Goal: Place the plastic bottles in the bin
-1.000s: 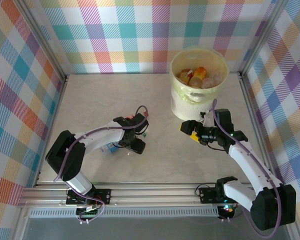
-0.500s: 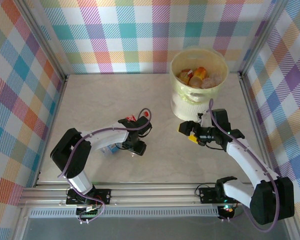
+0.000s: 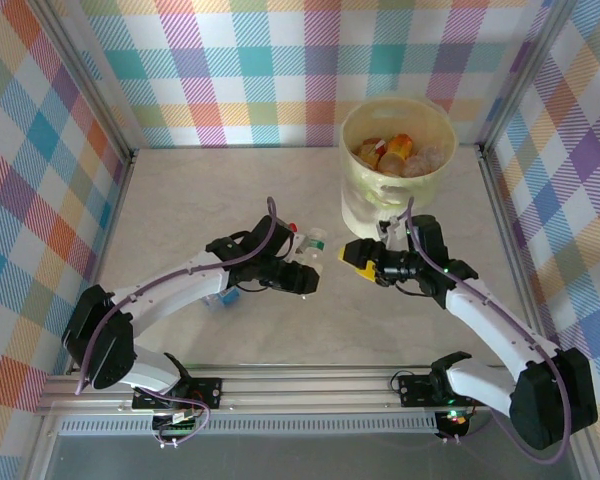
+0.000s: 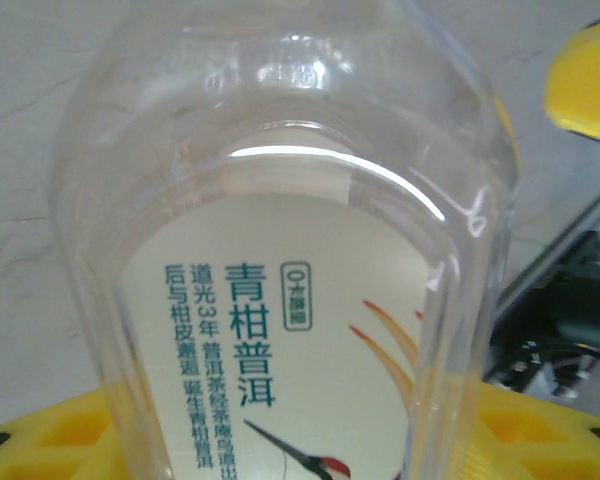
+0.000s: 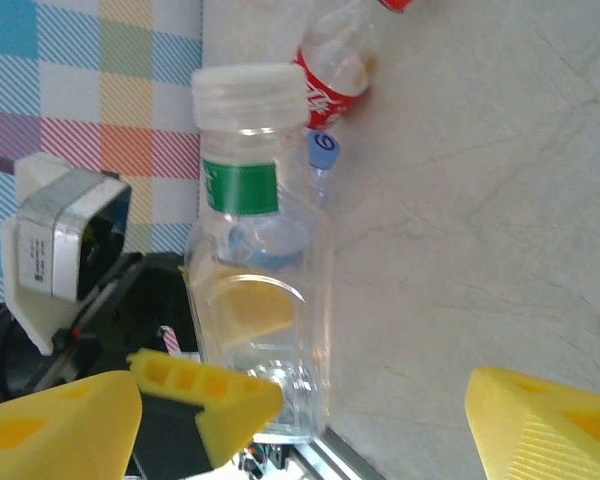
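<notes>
Clear bottle (image 3: 313, 243), white cap and green band, is sitting over mid-worktop (image 3: 180, 190), clamped near its base in the left claw (image 3: 302, 270). Left arm is stretching far out toward centre. Right claw (image 3: 360, 253) is facing it from just beside, jaws standing wide with nothing in them, and the right arm is bending in front of the bin (image 3: 368, 205). Red-label bottle (image 3: 290, 232) is lying just behind.

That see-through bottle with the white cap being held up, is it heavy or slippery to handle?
Probably light: the clear bottle looks empty, with the table showing through it. Its smooth, glossy wall may be slippery, and thin plastic could dent in the left gripper's squeeze. Laid down, the squarish body would likely stay put.
</notes>
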`<act>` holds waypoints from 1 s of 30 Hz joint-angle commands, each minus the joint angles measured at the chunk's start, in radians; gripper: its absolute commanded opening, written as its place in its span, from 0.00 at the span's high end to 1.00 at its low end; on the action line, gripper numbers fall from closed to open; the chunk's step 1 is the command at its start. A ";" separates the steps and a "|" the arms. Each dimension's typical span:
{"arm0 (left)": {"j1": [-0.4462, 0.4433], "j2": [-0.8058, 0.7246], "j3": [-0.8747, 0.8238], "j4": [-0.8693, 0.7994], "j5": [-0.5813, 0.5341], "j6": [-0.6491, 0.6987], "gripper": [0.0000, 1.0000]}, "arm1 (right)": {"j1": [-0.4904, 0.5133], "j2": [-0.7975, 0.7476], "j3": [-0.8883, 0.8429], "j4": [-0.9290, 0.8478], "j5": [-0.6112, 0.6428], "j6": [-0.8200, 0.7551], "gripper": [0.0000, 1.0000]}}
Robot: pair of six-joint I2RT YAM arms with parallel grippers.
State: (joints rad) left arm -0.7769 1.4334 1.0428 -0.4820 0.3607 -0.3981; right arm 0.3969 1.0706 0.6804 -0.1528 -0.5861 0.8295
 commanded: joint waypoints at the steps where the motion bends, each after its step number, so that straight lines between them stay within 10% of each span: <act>1: -0.010 -0.024 -0.033 0.079 0.108 -0.048 0.44 | 0.027 0.005 0.024 0.104 0.063 0.068 0.19; 30: -0.037 -0.063 -0.053 0.143 0.113 -0.053 0.44 | 0.169 0.284 0.183 0.227 0.180 0.085 0.49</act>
State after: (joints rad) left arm -0.7979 1.4029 1.0023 -0.3771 0.4522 -0.4633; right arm 0.5579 1.3571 0.8291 0.0559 -0.4141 0.9257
